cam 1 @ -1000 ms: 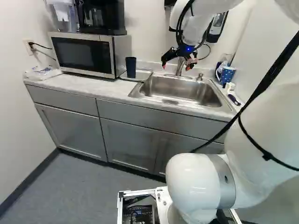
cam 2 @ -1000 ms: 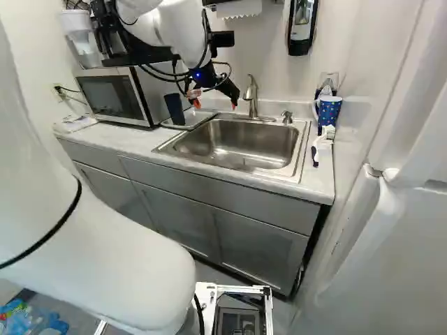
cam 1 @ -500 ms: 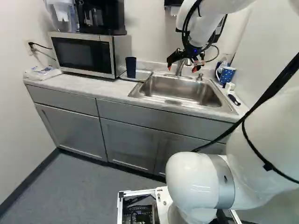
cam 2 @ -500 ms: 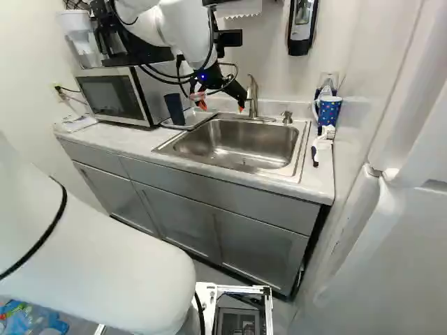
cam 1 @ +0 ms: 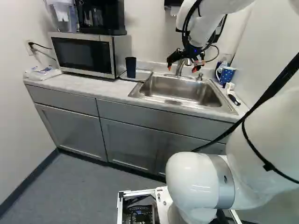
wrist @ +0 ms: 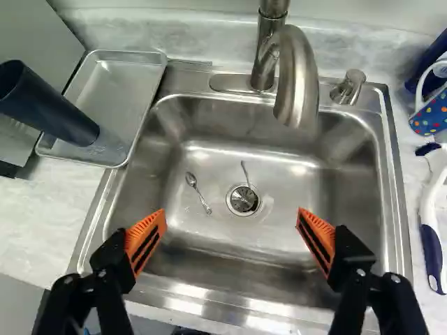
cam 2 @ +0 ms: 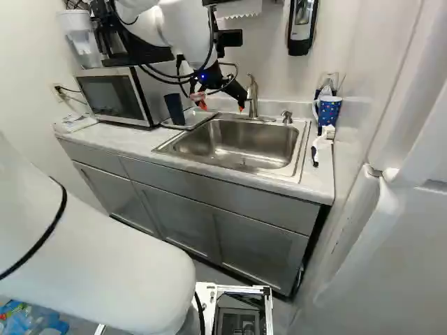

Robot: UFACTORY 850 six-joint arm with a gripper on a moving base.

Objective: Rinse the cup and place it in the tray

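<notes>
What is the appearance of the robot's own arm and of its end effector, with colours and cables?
The arm is glossy white and rounded, with a silver-grey band. Black cables run along it. The two-fingered end effector is black, with ribbed orange pads, and a small blue light glows above it.
</notes>
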